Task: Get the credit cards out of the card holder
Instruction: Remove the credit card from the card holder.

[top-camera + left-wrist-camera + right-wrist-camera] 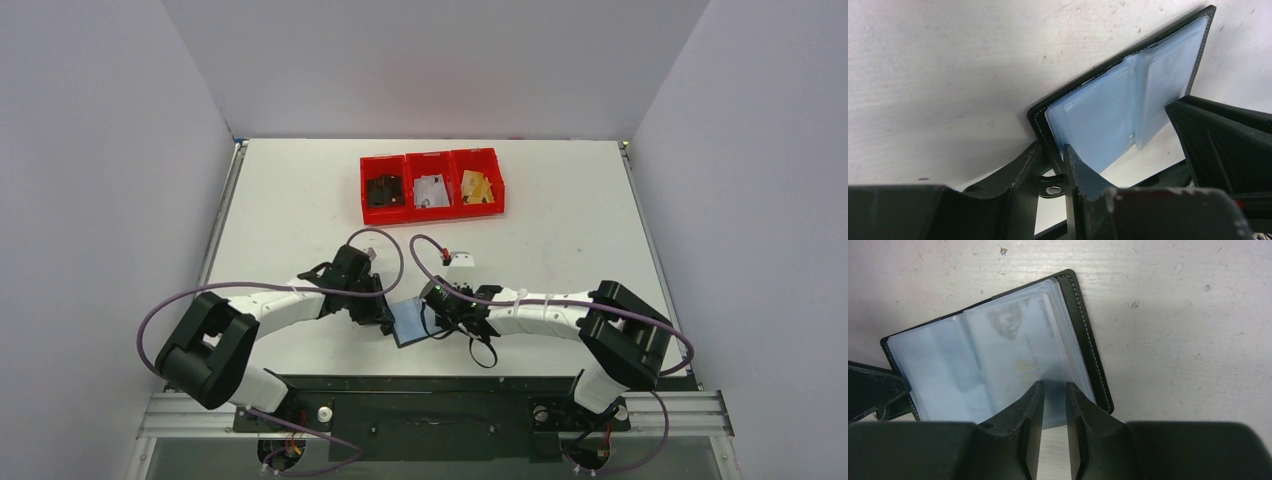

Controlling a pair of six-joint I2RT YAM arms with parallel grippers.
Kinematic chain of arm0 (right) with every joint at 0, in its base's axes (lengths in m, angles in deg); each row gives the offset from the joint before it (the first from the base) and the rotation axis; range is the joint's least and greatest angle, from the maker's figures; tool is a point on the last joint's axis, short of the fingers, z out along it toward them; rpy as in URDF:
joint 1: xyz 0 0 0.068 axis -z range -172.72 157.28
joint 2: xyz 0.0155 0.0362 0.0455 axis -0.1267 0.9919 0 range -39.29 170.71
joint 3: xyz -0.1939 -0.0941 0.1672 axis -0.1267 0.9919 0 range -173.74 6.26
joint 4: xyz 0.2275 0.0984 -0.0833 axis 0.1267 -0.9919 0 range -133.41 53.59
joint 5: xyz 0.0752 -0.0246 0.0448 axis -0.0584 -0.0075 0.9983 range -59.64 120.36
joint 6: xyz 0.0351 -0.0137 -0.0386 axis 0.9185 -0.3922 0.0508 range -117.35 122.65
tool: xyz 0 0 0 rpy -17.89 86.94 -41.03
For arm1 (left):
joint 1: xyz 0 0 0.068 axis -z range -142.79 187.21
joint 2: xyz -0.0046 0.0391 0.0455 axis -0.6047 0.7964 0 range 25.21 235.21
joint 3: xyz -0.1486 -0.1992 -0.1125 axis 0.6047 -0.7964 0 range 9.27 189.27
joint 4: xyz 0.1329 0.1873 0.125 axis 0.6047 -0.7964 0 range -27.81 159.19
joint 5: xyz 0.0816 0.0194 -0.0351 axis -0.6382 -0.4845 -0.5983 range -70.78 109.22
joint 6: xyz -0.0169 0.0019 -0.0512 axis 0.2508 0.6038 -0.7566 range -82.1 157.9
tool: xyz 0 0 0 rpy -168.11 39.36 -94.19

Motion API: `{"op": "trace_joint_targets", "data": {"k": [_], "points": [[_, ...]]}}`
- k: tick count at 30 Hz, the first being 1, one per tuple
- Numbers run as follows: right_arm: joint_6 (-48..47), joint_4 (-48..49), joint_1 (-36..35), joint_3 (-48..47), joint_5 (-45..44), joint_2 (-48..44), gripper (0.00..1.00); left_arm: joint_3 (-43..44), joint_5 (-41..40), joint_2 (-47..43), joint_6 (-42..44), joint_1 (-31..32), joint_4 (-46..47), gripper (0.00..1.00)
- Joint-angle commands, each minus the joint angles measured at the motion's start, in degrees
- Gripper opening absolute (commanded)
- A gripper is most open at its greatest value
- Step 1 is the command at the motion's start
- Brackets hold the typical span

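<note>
**Card holder open, no card out of it yet**

My left pincer (1052,152) is clenched on the strap (1053,172) with the metal snap (1052,190), at the near corner of the card holder (410,322), and the black cover tilts up from that grip. My right pincer (1053,387) has its fingers close together at the near edge of the clear sleeves (948,365). Both tips seem to rest on top of the plastic, so I cannot tell whether I have pinched a sleeve or am only touching it.

The card holder lies open on the table (560,240) between my two wrists, just in front of my bases, bluish sleeves facing up. Through the right-hand sleeve I see one pale card (1018,347) with a faint portrait and a gold mark, fully inside its pocket. I judge that opening is done and pulling out is all to come. No loose card lies beside the holder.

Far off at the back stands a red bin (432,207) with three compartments: something dark on the left, something white-grey in the middle, gold flat pieces on the right. The small white piece on the bin's side of my right wrist is part of that wrist. The slippery stacked sleeves, and my own pincers crowding one small holder, look like the main obstacles.
</note>
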Motion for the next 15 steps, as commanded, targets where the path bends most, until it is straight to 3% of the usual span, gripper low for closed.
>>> {"op": "trace_joint_targets", "data": {"k": [1, 15], "points": [[1.55, 1.96, -0.96, -1.19, -0.78, 1.01, 0.18, 2.73, -0.8, 2.9, 2.31, 0.16, 1.21, 0.2], [2.58, 8.77, -1.45, -1.22, 5.94, 1.35, 0.14, 7.16, 0.44, 8.38, 3.96, 0.07, 1.55, 0.18]]}}
